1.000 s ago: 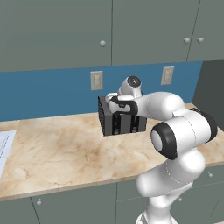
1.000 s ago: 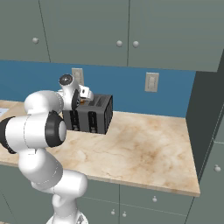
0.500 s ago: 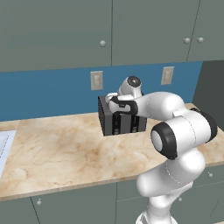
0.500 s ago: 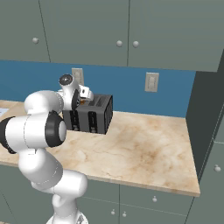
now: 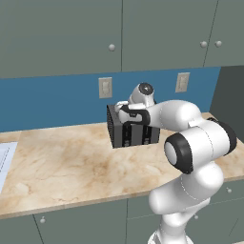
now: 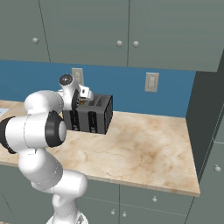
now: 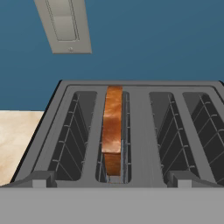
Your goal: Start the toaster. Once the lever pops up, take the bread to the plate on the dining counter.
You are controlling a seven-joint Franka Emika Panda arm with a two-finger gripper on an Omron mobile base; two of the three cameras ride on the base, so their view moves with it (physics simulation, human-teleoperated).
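The dark grey toaster (image 5: 122, 134) (image 6: 95, 116) (image 7: 140, 131) stands on the marble counter against the blue wall. The bread (image 7: 113, 127), brown-crusted with an orange-tan edge, sits upright in the second slot from the left, sunk between the wire guides. My gripper (image 5: 134, 122) (image 6: 80, 101) (image 7: 111, 183) hovers over the toaster's front top edge, pointing down at the slots. It is open, its fingertips (image 7: 43, 179) spread wide to either side of the bread and holding nothing. The plate and the dining counter are out of view.
Grey-green wall cabinets hang above the beige marble counter (image 5: 62, 167) (image 6: 148, 144). Two wall switch plates (image 5: 105, 87) (image 6: 152, 82) sit on the blue backsplash. A tall dark panel (image 6: 205, 113) closes the counter's right end. A white sheet (image 5: 4, 162) lies at the far left.
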